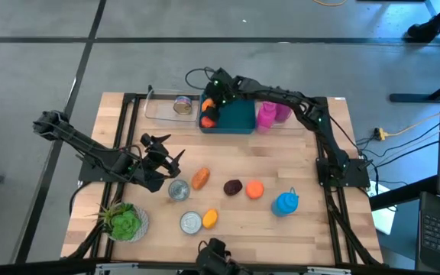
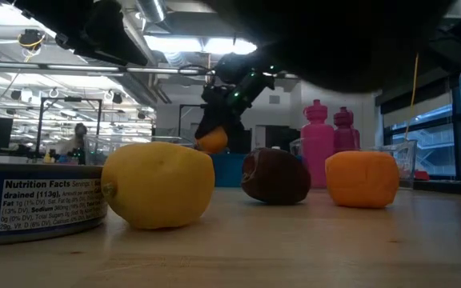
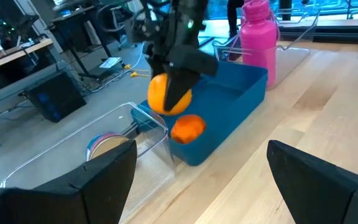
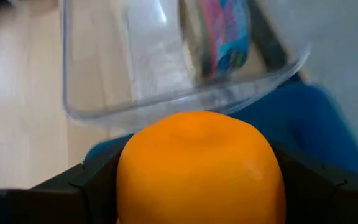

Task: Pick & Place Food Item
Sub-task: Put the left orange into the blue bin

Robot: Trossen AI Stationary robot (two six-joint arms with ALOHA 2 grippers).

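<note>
My right gripper point(image 1: 209, 105) hangs over the left end of the blue bin point(image 1: 235, 118) at the table's far side, shut on an orange fruit point(image 3: 168, 96). A second orange fruit point(image 3: 187, 129) lies in the bin just below it. My left gripper point(image 1: 170, 156) waits open above the table's left part, with nothing between its fingers point(image 3: 61, 193). On the near half of the table lie an orange oblong food point(image 1: 200, 178), a dark plum point(image 1: 233, 186), an orange block-like fruit point(image 1: 254, 189) and a yellow lemon point(image 2: 158, 184). My right gripper pinches the orange fruit between its two fingers, one on each opposite side point(image 4: 126, 180). The fingers point(image 3: 185, 68) come slanting down from the table's right side. The fruit point(image 2: 212, 141) hangs clear of the table, above the bin's left end.
A clear container point(image 1: 163, 107) holding a can point(image 1: 182, 105) stands left of the bin; two pink bottles point(image 1: 266, 114) stand at its right. Two cans point(image 1: 179, 189), a blue bottle point(image 1: 285, 203) and a green leafy item point(image 1: 124, 221) sit on the near part.
</note>
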